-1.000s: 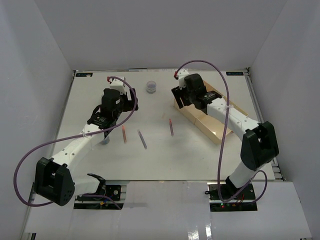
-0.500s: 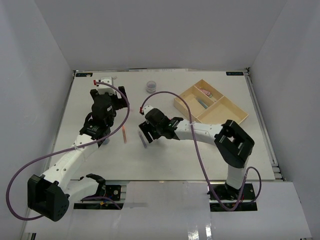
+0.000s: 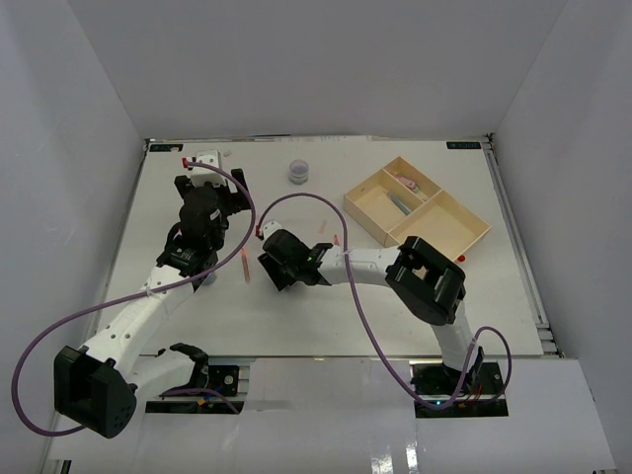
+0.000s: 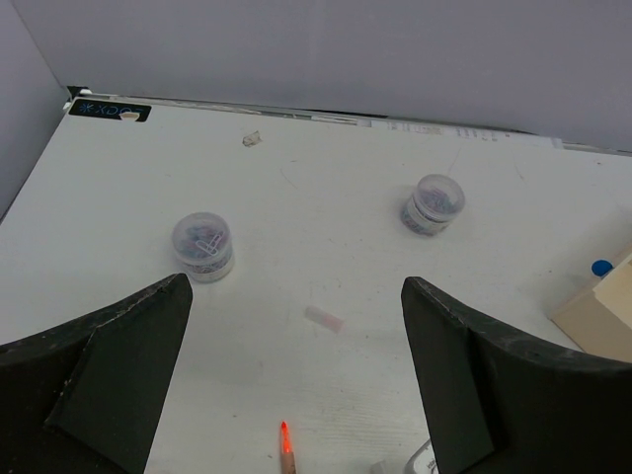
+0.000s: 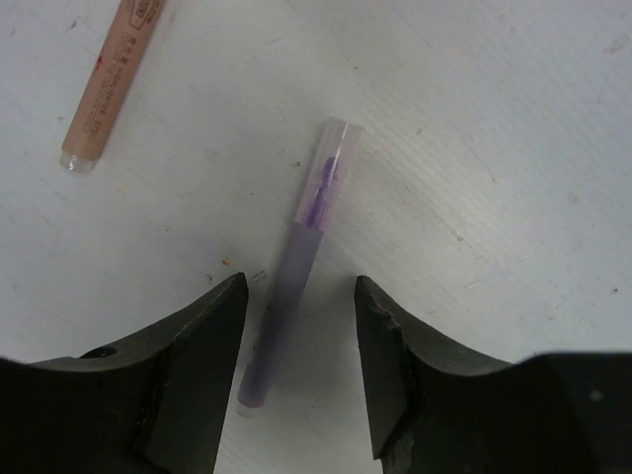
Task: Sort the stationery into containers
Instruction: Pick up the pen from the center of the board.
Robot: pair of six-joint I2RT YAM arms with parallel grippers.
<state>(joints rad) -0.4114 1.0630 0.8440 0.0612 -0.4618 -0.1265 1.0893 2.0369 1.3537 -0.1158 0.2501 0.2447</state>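
Only wrist-side: purple pen (image 5: 301, 259) within pincer (image 5: 298, 296)

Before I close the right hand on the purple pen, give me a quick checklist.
1. right hand open: ok.
2. purple pen between its fingers: ok, lying slightly slanted.
3. peach pen outside the grasp: ok, apart at upper left.
4. fingers low enough to pinch: cannot tell.
5. left hand out of the way: ok, open, apart from the right hand.
6. tray has bare room: ok.
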